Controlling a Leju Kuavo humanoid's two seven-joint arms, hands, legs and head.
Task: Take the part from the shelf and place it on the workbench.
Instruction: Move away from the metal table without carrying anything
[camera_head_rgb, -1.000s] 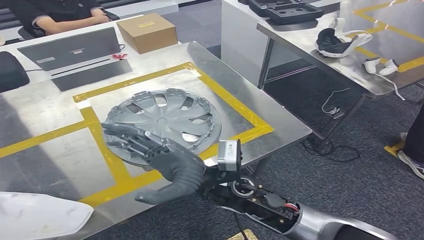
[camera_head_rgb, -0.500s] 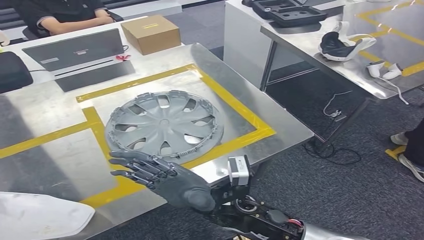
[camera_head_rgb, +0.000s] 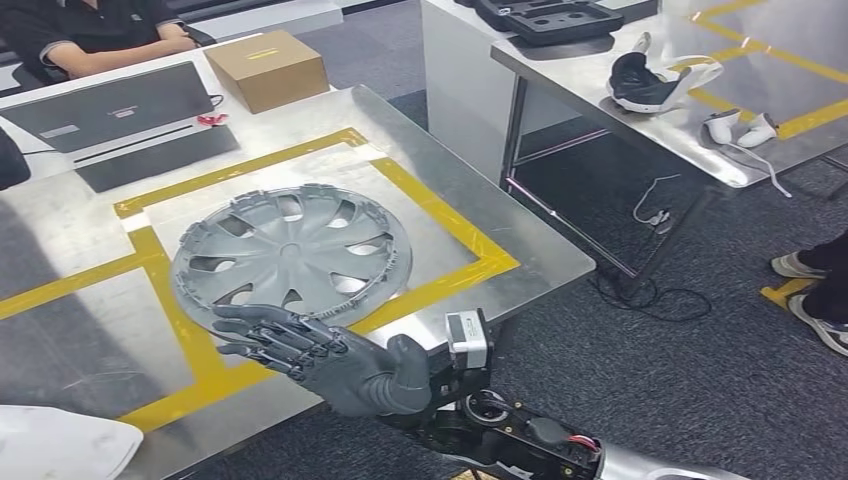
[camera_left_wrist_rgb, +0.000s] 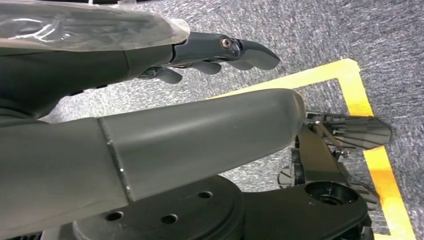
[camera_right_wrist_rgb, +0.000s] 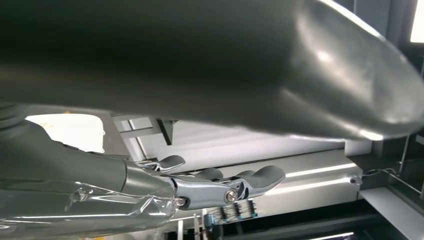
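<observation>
The steel worktop (camera_head_rgb: 90, 330) is marked with a yellow-taped square, inside which the part (camera_head_rgb: 291, 251), a grey wheel cover, is laid flat, so placement is judged complete. The right hand (camera_head_rgb: 330, 358) is held at the near edge, just beside the rim, its fingers (camera_head_rgb: 262, 333) spread and empty. The left hand (camera_left_wrist_rgb: 210, 52) hangs over carpet with fingers loosely extended, holding nothing; only withdrawal is judged to be left.
</observation>
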